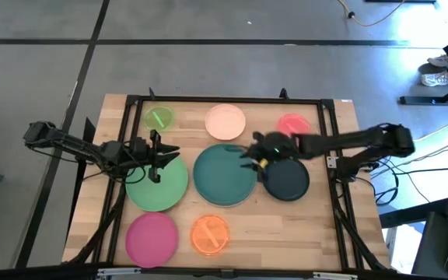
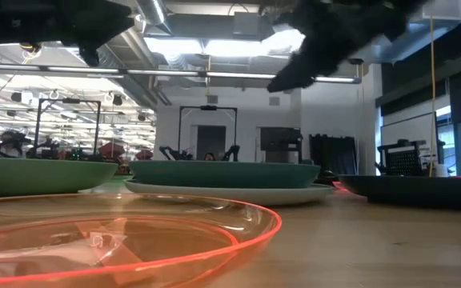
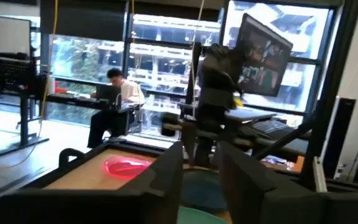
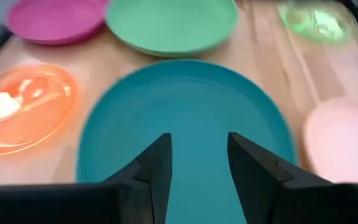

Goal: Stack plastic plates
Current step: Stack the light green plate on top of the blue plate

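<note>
From above, the wooden table [image 1: 286, 225] carries the plates spread out. A teal plate [image 1: 224, 175] sits in the middle on a pale plate whose rim just shows beneath it. A green plate [image 1: 158, 185] lies to its left, a black plate [image 1: 286, 180] to its right. Along the far side sit a lime plate [image 1: 159, 118], a peach plate [image 1: 225, 121] and a pink-red plate [image 1: 292, 124]. Near the front edge are a magenta plate [image 1: 152, 237] and an orange plate [image 1: 210, 234]. The left gripper [image 1: 158, 158] hangs over the green plate's far rim; the right gripper [image 1: 249, 153] hovers at the teal plate's right edge.

At table height, the orange plate [image 2: 126, 232] fills the foreground. Behind it the teal plate [image 2: 224, 173] rests on the pale plate [image 2: 230, 193], with the green plate [image 2: 38, 174] and black plate [image 2: 422, 189] on either side. Both arms are dark shapes overhead.

Through the left wrist camera, the left gripper [image 3: 201, 171] has its fingers apart and holds nothing. Beyond it the right arm [image 3: 213, 106] stands over the table, and a person [image 3: 120, 102] sits at a desk in the room.

Through the right wrist camera, the right gripper [image 4: 199, 163] is spread and empty, directly above the teal plate [image 4: 185, 112].
</note>
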Available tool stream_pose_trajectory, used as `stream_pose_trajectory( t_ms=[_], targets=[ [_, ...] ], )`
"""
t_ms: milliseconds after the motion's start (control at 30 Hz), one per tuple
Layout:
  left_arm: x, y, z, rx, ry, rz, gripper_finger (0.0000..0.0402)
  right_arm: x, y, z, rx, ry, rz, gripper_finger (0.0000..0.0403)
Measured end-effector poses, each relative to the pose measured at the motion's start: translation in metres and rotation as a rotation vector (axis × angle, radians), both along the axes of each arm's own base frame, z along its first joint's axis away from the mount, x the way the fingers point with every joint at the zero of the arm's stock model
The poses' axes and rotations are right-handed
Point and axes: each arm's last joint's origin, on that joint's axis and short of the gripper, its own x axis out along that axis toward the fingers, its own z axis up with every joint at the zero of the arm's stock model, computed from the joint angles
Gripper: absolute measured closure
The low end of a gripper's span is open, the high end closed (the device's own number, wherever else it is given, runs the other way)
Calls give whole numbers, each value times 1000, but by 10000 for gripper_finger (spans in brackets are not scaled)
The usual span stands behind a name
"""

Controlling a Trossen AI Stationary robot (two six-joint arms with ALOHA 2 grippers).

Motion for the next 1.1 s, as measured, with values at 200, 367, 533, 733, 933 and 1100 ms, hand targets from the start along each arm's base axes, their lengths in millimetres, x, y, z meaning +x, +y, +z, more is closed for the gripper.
stream_pose_trajectory(
  t_ms=[200, 367, 533, 733, 933, 1100],
  targets=[
    [24, -6, 20, 46, 79, -34, 285, -24, 21, -18, -17, -250, 49, 258],
    [56, -12, 33, -16, 361, 16, 287, -21, 23, -7, -79, -345, 77, 258],
    [69, -20, 57, -220, 715, 33, 287, -18, 23, 1, -109, -368, 87, 258],
    [71, -37, 72, -519, 1005, 87, 288, -18, 23, -1, -122, -352, 95, 258],
    [88, -57, 55, -690, 1170, 93, 288, -19, 23, -3, -123, -326, 97, 258],
    [108, -72, 22, -758, 1342, 102, 288, -20, 22, -10, -133, -253, 85, 258]
  ],
)
